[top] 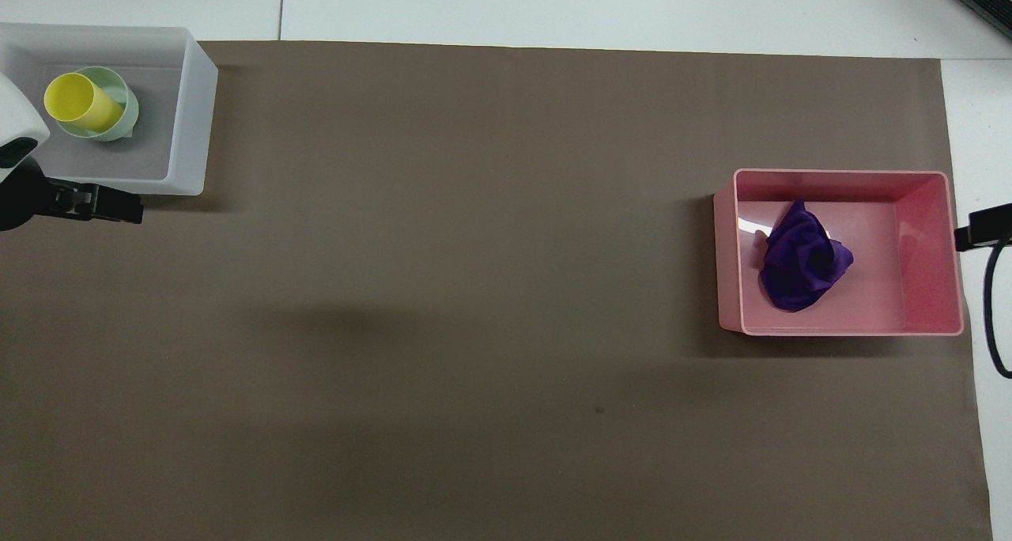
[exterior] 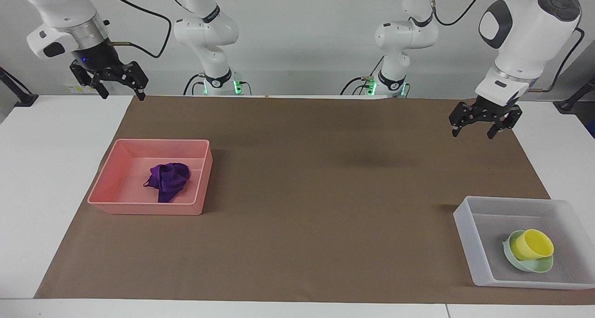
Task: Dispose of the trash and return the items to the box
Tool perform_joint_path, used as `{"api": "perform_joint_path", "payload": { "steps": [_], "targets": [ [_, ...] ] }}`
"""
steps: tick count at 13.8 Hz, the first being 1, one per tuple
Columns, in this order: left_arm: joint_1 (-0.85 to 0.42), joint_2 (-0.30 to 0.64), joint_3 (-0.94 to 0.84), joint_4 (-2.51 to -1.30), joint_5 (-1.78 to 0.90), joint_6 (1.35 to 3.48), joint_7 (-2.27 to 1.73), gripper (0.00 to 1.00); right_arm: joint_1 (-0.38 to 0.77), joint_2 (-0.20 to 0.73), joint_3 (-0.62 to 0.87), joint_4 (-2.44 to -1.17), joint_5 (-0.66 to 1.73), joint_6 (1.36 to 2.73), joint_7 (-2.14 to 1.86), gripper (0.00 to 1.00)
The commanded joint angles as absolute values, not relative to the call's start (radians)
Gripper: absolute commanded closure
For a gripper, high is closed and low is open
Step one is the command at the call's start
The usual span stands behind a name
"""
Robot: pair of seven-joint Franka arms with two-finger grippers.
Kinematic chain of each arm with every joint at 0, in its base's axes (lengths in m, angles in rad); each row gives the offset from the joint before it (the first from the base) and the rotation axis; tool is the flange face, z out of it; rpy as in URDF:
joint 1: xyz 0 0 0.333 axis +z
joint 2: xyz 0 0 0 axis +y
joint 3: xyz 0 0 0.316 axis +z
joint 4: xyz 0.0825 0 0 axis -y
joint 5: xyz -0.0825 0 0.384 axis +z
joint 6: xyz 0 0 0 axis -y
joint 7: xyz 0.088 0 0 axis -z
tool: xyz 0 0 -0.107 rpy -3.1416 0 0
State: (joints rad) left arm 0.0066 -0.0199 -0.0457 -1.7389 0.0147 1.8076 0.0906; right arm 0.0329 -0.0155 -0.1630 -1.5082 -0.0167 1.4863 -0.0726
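The purple cloth [exterior: 168, 180] [top: 801, 266] lies crumpled in the pink tray [exterior: 200, 167] [top: 937, 256] toward the right arm's end. The yellow cup [exterior: 533, 243] [top: 76, 103] lies tilted in the mint-green bowl [exterior: 525, 263] [top: 125, 122], inside the translucent box [exterior: 469, 234] [top: 190, 130] toward the left arm's end. My left gripper [exterior: 472, 133] [top: 103, 205] is open and empty, raised over the brown mat beside the box. My right gripper [exterior: 123, 95] [top: 980, 226] is open and empty, raised over the mat's corner beside the pink tray.
A brown paper mat [exterior: 325, 192] covers most of the white table [exterior: 46, 169]. Both arm bases [exterior: 218, 81] stand at the table's edge nearest the robots. A cable [top: 988, 319] hangs by the right gripper.
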Motion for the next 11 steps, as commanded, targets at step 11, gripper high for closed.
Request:
{"api": "perform_joint_path", "payload": {
  "steps": [11],
  "targets": [
    [0.008, -0.049, -0.041, -1.764, 0.020, 1.756, 0.052, 0.00, -0.031, -0.035, -0.084, -1.529, -0.008, 1.476, 0.009, 0.00]
  ]
}}
